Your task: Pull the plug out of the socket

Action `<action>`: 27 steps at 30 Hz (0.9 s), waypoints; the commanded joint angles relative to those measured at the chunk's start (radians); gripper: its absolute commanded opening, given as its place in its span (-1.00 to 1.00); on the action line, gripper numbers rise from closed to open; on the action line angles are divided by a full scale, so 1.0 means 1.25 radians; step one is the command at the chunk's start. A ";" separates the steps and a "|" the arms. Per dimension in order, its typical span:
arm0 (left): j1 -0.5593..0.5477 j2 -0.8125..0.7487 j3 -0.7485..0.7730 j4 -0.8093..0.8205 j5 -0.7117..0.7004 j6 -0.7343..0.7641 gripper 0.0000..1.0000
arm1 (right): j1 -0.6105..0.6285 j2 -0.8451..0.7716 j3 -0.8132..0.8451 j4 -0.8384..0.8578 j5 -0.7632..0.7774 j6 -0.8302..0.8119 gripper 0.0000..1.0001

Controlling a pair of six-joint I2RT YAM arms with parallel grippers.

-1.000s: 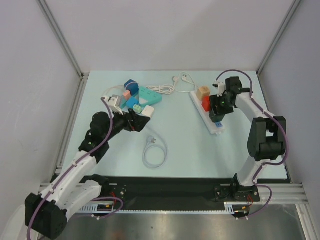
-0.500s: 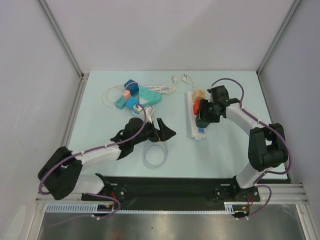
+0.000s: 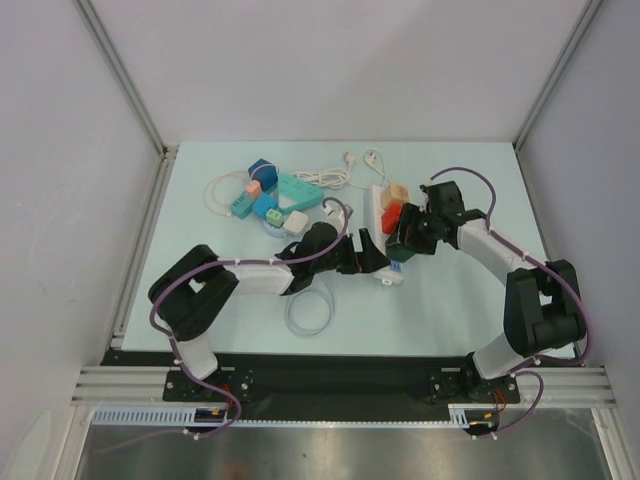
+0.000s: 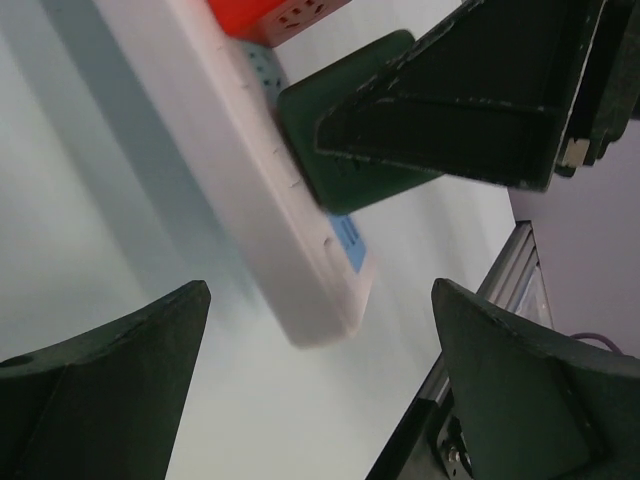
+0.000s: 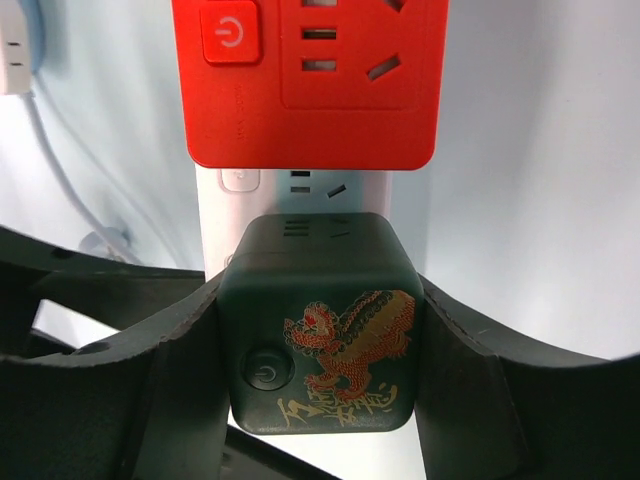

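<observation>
From above, the white power strip (image 3: 379, 208) is held up above the desk right of centre, its long axis running top to bottom of the frame. The left hand (image 3: 375, 262), spread wide, is at the strip's lower end. The right hand (image 3: 408, 235) sits over its middle, reaching in from the right.

In the left wrist view, the strip slants from upper left to centre and ends between the spread fingers (image 4: 110, 380). The dark green cube plug (image 4: 340, 150) is seated just beyond, below a red adapter (image 4: 285, 12).

In the right wrist view, the right hand pinches the plug by both flanks at lower centre. The pull is probably straight off the strip's face, with the left hand closing to steady the strip's end.
</observation>
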 commanded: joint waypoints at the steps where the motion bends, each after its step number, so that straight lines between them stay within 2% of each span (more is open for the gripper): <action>1: -0.015 0.043 0.074 -0.020 0.010 0.002 0.95 | -0.017 -0.063 0.003 0.112 -0.081 0.043 -1.00; 5: -0.026 0.085 0.109 -0.047 0.015 0.003 0.79 | -0.032 -0.064 -0.007 0.125 -0.105 0.056 -1.00; 11: -0.034 0.130 0.146 -0.062 0.030 -0.002 0.40 | -0.050 -0.067 -0.012 0.133 -0.113 0.073 -1.00; 14: -0.035 0.144 0.154 -0.064 0.021 -0.001 -0.05 | -0.051 -0.073 -0.015 0.141 -0.110 0.072 -1.00; 15: -0.035 0.150 0.161 -0.068 0.017 0.000 -0.37 | -0.051 -0.078 -0.017 0.141 -0.105 0.071 -1.00; 18: -0.034 0.155 0.166 -0.091 -0.023 0.004 -1.00 | -0.051 -0.089 -0.018 0.135 -0.081 0.053 -1.00; 27: -0.014 0.143 0.127 -0.117 -0.083 -0.051 -1.00 | -0.095 -0.184 -0.038 0.113 -0.038 0.012 -1.00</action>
